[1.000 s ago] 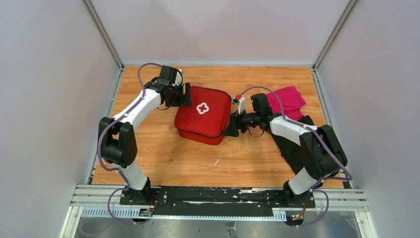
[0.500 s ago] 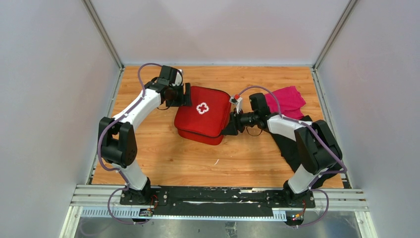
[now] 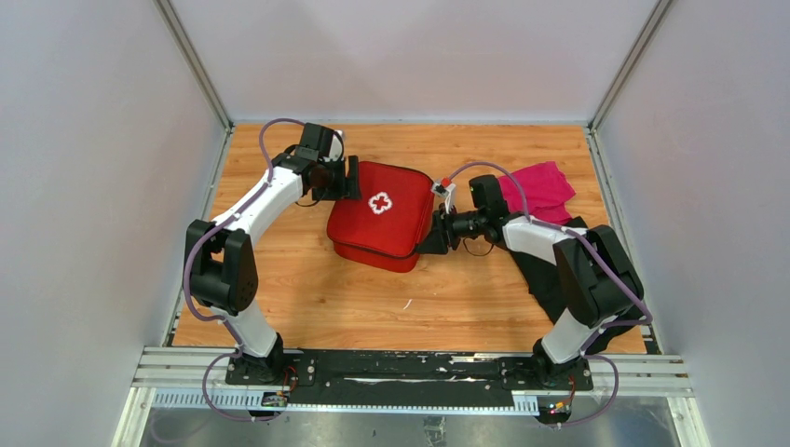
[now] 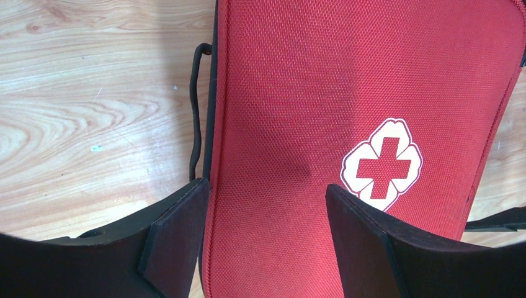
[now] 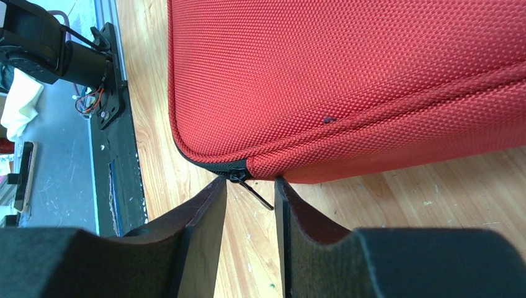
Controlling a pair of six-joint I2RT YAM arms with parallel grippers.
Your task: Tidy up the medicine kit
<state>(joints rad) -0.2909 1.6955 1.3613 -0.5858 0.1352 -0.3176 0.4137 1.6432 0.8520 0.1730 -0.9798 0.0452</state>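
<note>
— Where did we have the medicine kit (image 3: 382, 219) just then?
— Flat on the wooden table (image 3: 307, 298), mid-board, lid down and facing up, between our two arms. The magenta cloth (image 3: 540, 189) and the black cloth (image 3: 559, 270) lay off to its right, apart from it.
— And our pincers?
— Our left gripper (image 4: 267, 192) had its jaws spread wide across the kit's far left corner. One jaw sat just beside the side wall, the other over the lid near the white cross (image 4: 381, 158). We saw no squeeze there, so we judged it a brace. Our right gripper (image 5: 250, 184) was narrowed but not closed. A gap showed, with the zip pull (image 5: 257, 195) in it, pinched by neither jaw so far as we could tell.
— So the step was taking that pull?
— We judged so. To do it well we needed to close squarely on the thin tab, not on the fabric lip above it. Then we had to draw it along the black zip track (image 5: 211, 164) round the rounded corner, while the left kept the case from sliding.
— How did the materials look?
— Coarse woven red fabric, padded and a little springy by our guess. The tab was slim and dark, likely slippery for our soft foam pads (image 5: 198, 242). A thin black loop (image 4: 197, 105) lay at the kit's edge
</note>
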